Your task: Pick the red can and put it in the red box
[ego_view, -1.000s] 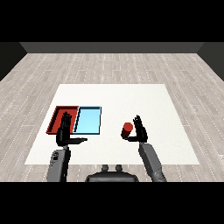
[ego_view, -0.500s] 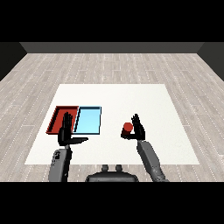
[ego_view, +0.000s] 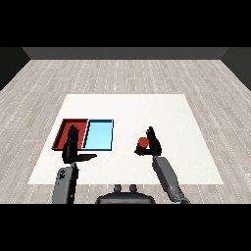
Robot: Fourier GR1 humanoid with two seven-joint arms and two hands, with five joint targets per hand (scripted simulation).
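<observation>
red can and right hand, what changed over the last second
The right hand moved slightly left towards the red can, fingers straight beside it. The left hand, open over the red tray, and the blue tray stayed put.

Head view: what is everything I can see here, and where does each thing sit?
Table: one, white, centre of a grey plank floor.
Red tray: one, red, left part of the table, touching the light blue tray.
Light blue tray: one, light blue, just right of the red tray.
Red can: one, red, right of the trays, at the right hand.
Left hand: one, black, fingers straight, at the red tray's near edge.
Right hand: one, black, fingers straight, beside the red can.
</observation>
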